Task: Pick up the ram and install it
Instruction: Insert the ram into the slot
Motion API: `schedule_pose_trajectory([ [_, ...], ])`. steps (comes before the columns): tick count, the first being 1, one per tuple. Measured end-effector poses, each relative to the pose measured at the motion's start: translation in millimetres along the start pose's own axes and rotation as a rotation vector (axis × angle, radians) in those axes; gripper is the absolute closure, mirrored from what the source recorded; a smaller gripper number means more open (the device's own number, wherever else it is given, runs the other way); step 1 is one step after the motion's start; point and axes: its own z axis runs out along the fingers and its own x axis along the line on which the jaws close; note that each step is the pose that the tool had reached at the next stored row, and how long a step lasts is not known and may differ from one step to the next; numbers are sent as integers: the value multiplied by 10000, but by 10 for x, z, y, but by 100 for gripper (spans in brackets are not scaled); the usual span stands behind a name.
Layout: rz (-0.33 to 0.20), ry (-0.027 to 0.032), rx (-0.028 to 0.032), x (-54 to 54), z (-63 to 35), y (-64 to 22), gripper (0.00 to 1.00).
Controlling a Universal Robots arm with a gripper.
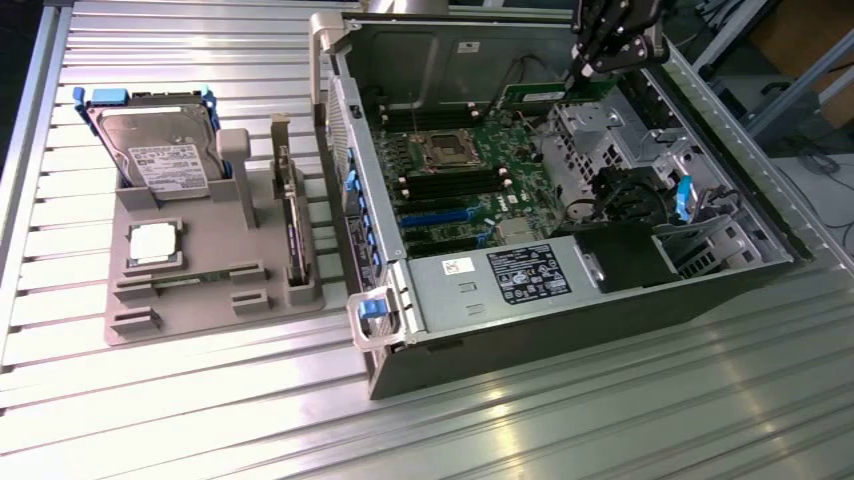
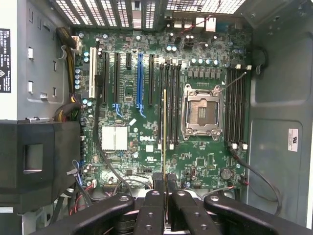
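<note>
Claw (image 1: 583, 72) is closed on the ram (image 1: 547, 95), and the green stick hangs over the open computer case (image 1: 561, 330), above the motherboard (image 1: 521, 195). On the wrist view I have the claw (image 2: 165, 191) with the ram (image 2: 164, 127) edge-on. It shows as a thin line running out from between the fingers, across the bank of memory slots (image 2: 168, 98) just beside the empty CPU socket (image 2: 200, 111).

I judge the pick is done and I am in the install step, at the lining-up stage. The stick sits above the board and, as far as I can tell, is not yet in a slot.

To my mind the next move calls for squaring the ram's lower edge with one slot along its whole length, notch matched. Then it needs a straight, even press. Any tilt and I would expect it to bind or seat at one end only. Whether the slot latches stand open I cannot tell.
</note>
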Motion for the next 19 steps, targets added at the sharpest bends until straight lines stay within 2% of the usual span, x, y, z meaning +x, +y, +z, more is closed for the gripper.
schedule_pose_trajectory([
  [19, 0, -21, 1, 12, 182, -3, 88],
])
